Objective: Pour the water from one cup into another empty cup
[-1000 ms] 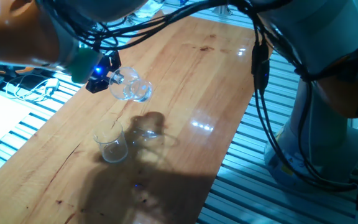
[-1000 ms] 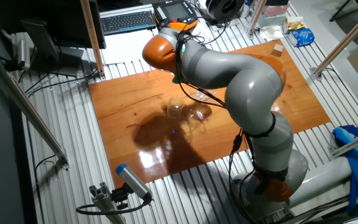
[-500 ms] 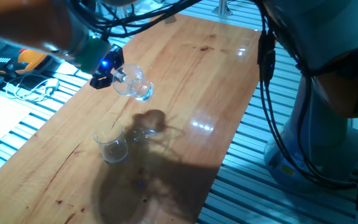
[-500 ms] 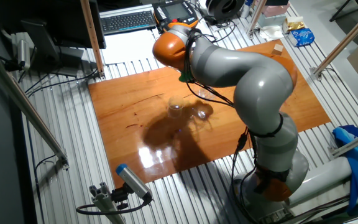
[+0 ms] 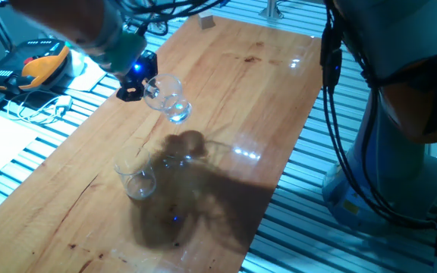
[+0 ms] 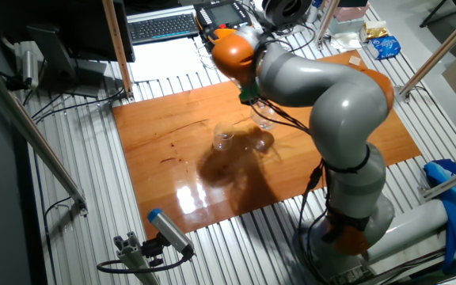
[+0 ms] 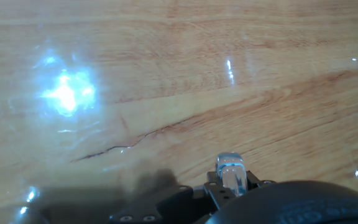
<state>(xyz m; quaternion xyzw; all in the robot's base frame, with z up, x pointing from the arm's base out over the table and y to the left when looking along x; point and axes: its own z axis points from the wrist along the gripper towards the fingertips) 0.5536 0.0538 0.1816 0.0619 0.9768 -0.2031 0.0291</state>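
Note:
My gripper [image 5: 143, 86] is shut on the looped handle of the clear glass mug [image 5: 168, 98] and holds it in the air, tilted, above the wooden table [image 5: 241, 91]. A little water [image 5: 177, 114] sits in the mug's lower side. The handleless glass tumbler [image 5: 136, 175] stands upright on the table, below and in front of the mug and apart from it. In the other fixed view the mug [image 6: 264, 118] hangs to the right of the tumbler [image 6: 223, 139]. The hand view shows only a clear piece of the mug handle [image 7: 230, 171] over the wood.
A small wooden block [image 5: 206, 21] lies at the table's far end. An orange teach pendant [image 5: 40, 61] and cables lie off the table's left edge. A keyboard [image 6: 163, 26] sits beyond the table. The robot base [image 6: 347, 229] stands by the near edge.
The arm has carried the mug slightly away from the tumbler, toward the far end of the table. The tumbler has not moved.

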